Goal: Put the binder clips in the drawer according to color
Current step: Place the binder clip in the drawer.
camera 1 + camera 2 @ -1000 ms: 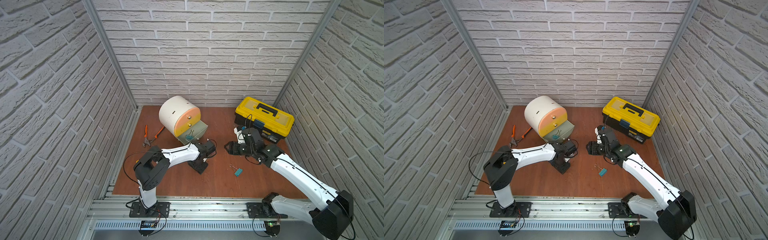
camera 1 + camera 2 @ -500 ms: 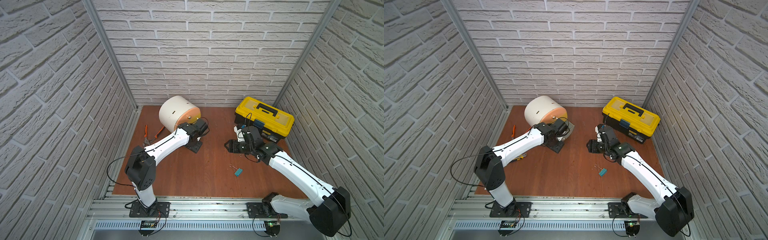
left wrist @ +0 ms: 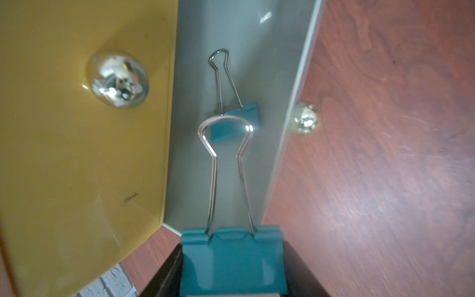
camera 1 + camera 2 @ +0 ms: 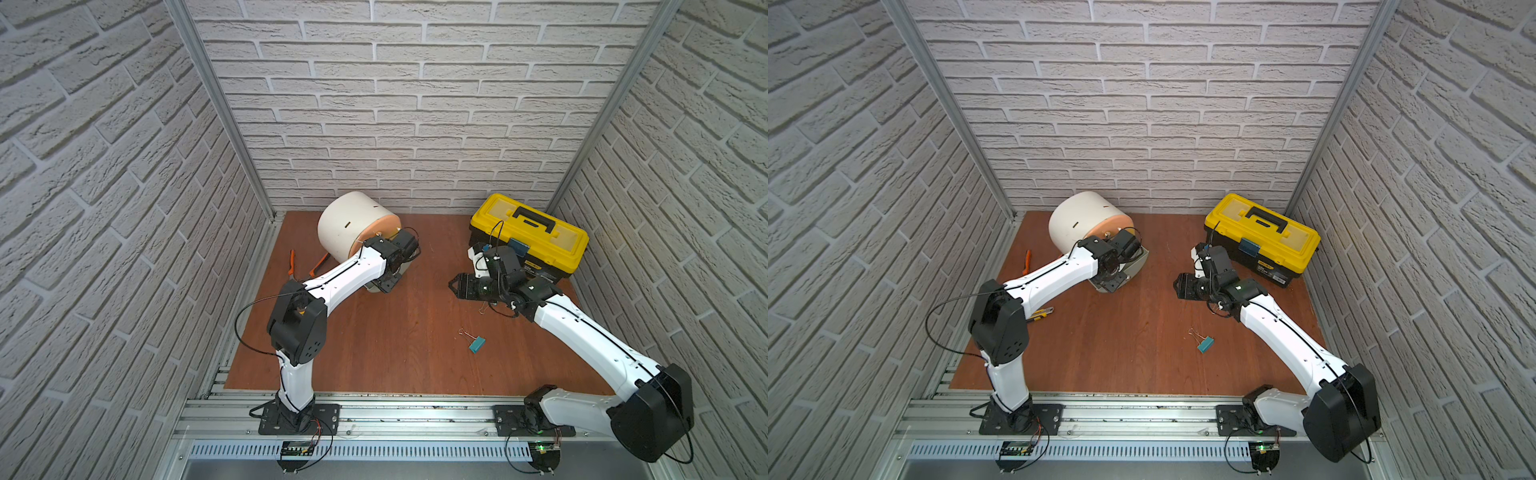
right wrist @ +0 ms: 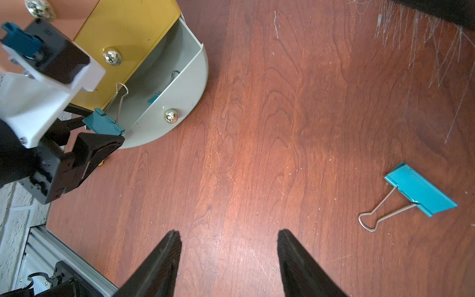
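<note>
The left arm stretches to the drawer cabinet, wrist bent down. The left gripper pinches a teal binder clip by its body, with the silver loops pointing over the pulled-out grey-green drawer. 1 stored teal clip lies inside. The right gripper hangs spread and empty above the table, near 1 loose teal clip.

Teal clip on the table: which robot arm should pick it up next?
Probably the right. The right gripper is open and empty, with the loose teal clip lying nearby. The left gripper is busy, shut on another teal clip at the open grey-green drawer.
</note>
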